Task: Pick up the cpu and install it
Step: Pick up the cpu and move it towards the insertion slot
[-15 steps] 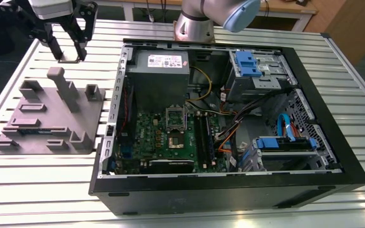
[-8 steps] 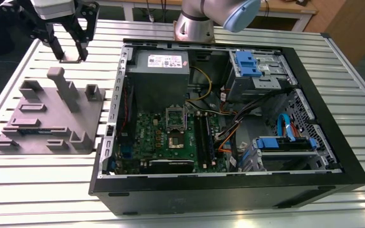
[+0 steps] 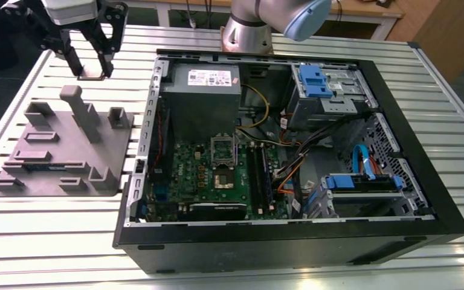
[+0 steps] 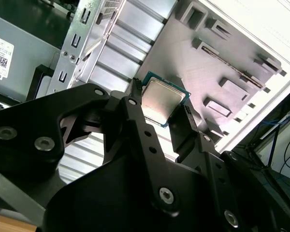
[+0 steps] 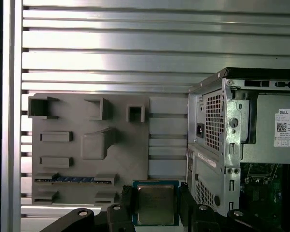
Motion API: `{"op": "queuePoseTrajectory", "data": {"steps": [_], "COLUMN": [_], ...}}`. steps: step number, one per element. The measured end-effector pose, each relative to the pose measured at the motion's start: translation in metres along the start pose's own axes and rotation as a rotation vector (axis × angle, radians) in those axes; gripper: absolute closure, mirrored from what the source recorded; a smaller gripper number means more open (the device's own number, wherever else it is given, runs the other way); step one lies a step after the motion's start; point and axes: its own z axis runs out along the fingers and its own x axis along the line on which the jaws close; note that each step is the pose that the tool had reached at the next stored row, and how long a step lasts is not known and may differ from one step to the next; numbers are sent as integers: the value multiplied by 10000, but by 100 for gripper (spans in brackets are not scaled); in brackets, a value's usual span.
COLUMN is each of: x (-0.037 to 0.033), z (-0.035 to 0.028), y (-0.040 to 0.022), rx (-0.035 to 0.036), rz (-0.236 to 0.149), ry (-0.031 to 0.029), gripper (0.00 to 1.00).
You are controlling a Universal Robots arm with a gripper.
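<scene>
cpu (image 5: 157, 205) sides are covered by gripper (image 5: 157, 198) fingers in both wrist views | computer case (image 5: 241, 145) is cut off by first wrist view's edge

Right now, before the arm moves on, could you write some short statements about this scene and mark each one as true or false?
1. The jaws are shut on the cpu. True.
2. The grey fixture plate lies at the exterior view's left of the computer case. True.
3. The cpu lies inside the case. False: the jaws hold it outside the case, near the plate.
4. The case is closed. False: its side is open and the green motherboard shows.
</scene>
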Motion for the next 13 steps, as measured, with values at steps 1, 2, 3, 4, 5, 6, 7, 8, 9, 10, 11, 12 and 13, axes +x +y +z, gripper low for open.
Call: {"op": "queuePoseTrajectory", "data": {"steps": [1, 2, 3, 4, 5, 6, 7, 8, 9, 10, 11, 12, 13], "x": [-3, -6, -8, -11, -14, -17, -19, -22, -25, -28, -30, -33, -36], "z": [0, 0, 0, 0, 0, 0, 0, 0, 0, 0, 0, 0, 0], "y": [0, 0, 0, 0, 0, 0, 0, 0, 0, 0, 0, 0, 0], "rx": [0, 1, 0, 0, 0, 0, 0, 0, 1, 1, 0, 0, 0], "rz": [0, 0, 0, 0, 0, 0, 0, 0, 0, 0, 0, 0, 0], "ry": [0, 1, 0, 1, 0, 0, 1, 1, 1, 0, 1, 0, 1], "gripper": [53, 53, 53, 53, 53, 53, 53, 53, 53, 53, 53, 53, 53]}}
